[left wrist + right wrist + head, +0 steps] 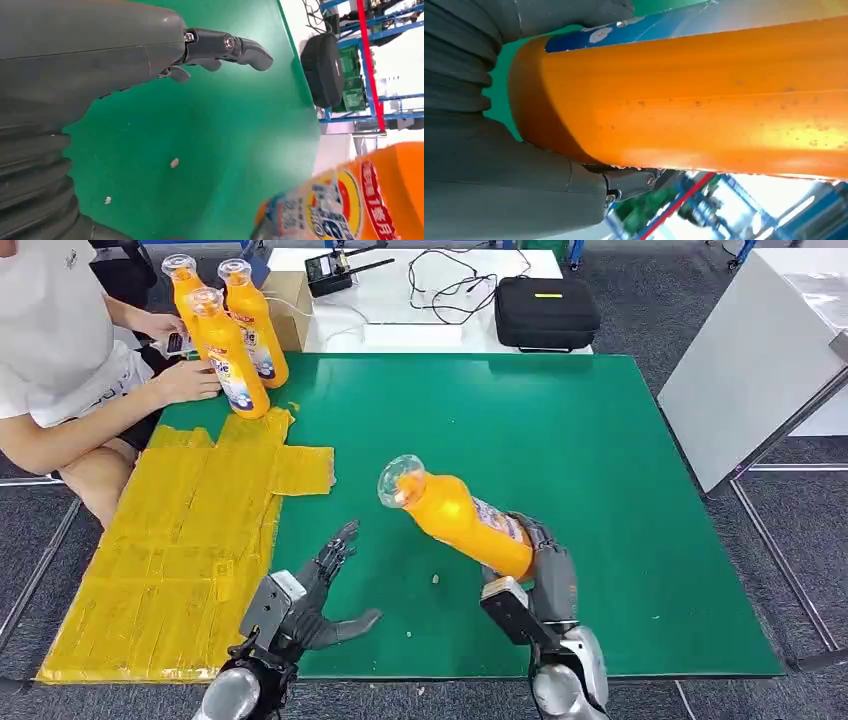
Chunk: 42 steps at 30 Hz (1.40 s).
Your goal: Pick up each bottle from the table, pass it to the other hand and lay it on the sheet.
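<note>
Right hand (535, 565) is wrapped around the base end of the orange bottle (455, 515), holding it up off the bench and tilted, cap end leaning over toward the other arm. Left hand (315, 595) is holding nothing: fingers (338, 545) stretched forward and apart, thumb stuck out sideways. Both silver forearms come up from the near edge.

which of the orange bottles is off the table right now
The tilted bottle held in the right hand; the other three bottles stand upright at the table's far left corner.
</note>
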Each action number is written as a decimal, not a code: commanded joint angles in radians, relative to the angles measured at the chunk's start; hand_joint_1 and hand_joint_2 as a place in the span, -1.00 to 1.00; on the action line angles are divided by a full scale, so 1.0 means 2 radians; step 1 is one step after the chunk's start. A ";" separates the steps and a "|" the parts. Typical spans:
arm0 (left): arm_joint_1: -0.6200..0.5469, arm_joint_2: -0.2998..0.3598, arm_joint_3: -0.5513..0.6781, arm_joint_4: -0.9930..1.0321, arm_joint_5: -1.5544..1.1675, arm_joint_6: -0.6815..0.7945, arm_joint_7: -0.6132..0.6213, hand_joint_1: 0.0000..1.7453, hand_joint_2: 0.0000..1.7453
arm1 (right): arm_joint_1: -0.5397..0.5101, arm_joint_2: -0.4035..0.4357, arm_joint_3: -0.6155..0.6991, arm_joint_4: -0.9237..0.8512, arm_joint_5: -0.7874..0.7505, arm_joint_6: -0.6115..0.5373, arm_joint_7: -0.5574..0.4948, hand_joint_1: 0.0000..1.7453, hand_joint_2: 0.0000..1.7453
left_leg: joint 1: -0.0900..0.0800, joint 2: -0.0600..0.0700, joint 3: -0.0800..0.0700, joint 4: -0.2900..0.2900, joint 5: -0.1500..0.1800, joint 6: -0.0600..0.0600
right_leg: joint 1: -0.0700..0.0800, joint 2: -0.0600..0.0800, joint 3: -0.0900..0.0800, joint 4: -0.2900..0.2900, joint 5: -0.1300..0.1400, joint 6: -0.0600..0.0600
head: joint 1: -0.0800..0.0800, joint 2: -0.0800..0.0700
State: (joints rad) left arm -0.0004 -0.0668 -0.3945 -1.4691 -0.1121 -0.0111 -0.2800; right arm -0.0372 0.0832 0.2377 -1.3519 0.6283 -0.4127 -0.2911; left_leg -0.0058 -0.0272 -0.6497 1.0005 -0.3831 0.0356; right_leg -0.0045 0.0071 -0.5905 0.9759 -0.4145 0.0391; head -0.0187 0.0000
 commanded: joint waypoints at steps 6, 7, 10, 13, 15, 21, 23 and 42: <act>-0.065 0.004 -0.027 0.062 0.010 0.004 0.003 -1.00 1.00 | -0.095 0.031 0.085 0.148 -0.059 0.015 -0.029 1.00 1.00 | 0.000 0.001 0.001 0.000 0.000 -0.001 | 0.000 0.000 0.001 0.000 0.000 0.000 | 0.000 0.000; -0.066 0.004 -0.027 0.063 0.011 0.005 0.003 -1.00 1.00 | -0.097 0.031 0.087 0.147 -0.059 0.017 -0.029 1.00 1.00 | 0.000 0.002 0.002 0.000 0.000 -0.001 | 0.000 0.000 0.002 0.000 0.000 0.000 | 0.000 0.000; -0.066 0.004 -0.027 0.063 0.011 0.005 0.003 -1.00 1.00 | -0.097 0.030 0.088 0.147 -0.059 0.017 -0.029 1.00 1.00 | 0.000 0.001 0.002 0.000 -0.001 -0.001 | 0.000 0.000 0.002 0.000 -0.001 0.000 | 0.000 0.000; -0.070 0.002 -0.025 0.068 0.015 0.007 0.003 -1.00 1.00 | -0.101 0.028 0.092 0.151 -0.062 0.020 -0.028 1.00 1.00 | 0.000 0.001 0.002 0.000 -0.001 -0.001 | 0.000 0.000 0.003 0.000 -0.001 0.000 | 0.000 0.000; -0.071 0.001 -0.024 0.072 0.020 0.008 0.003 -1.00 1.00 | -0.102 0.027 0.095 0.154 -0.063 0.021 -0.028 1.00 1.00 | 0.000 0.001 0.001 0.000 0.000 -0.001 | 0.000 0.000 0.001 0.000 0.000 0.000 | 0.000 0.000; -0.074 0.000 -0.024 0.075 0.034 0.005 0.002 -1.00 1.00 | -0.105 0.027 0.101 0.161 -0.064 0.020 -0.028 1.00 1.00 | 0.000 0.000 0.000 0.000 0.000 -0.001 | 0.000 0.000 0.001 0.000 0.000 0.000 | 0.000 0.000; -0.074 0.000 -0.024 0.075 0.034 0.005 0.002 -1.00 1.00 | -0.105 0.027 0.101 0.161 -0.064 0.020 -0.028 1.00 1.00 | 0.000 0.001 0.001 0.000 0.000 -0.001 | 0.000 0.000 0.001 0.000 0.000 0.000 | 0.000 0.000; -0.092 -0.014 -0.031 0.049 0.138 0.038 0.008 -1.00 1.00 | -0.119 0.021 0.135 0.186 -0.063 0.015 -0.032 1.00 1.00 | 0.000 0.001 0.001 0.001 -0.001 -0.001 | 0.001 -0.001 0.002 0.000 -0.001 0.000 | 0.000 0.000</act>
State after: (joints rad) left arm -0.1334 -0.0923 -0.4208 -1.3916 0.1610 0.0416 -0.2613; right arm -0.2179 0.1522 0.4631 -1.0593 0.5074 -0.3800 -0.3483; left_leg -0.0058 -0.0274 -0.6508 1.0007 -0.3822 0.0351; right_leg -0.0047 0.0069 -0.5916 0.9760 -0.4141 0.0391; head -0.0183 0.0000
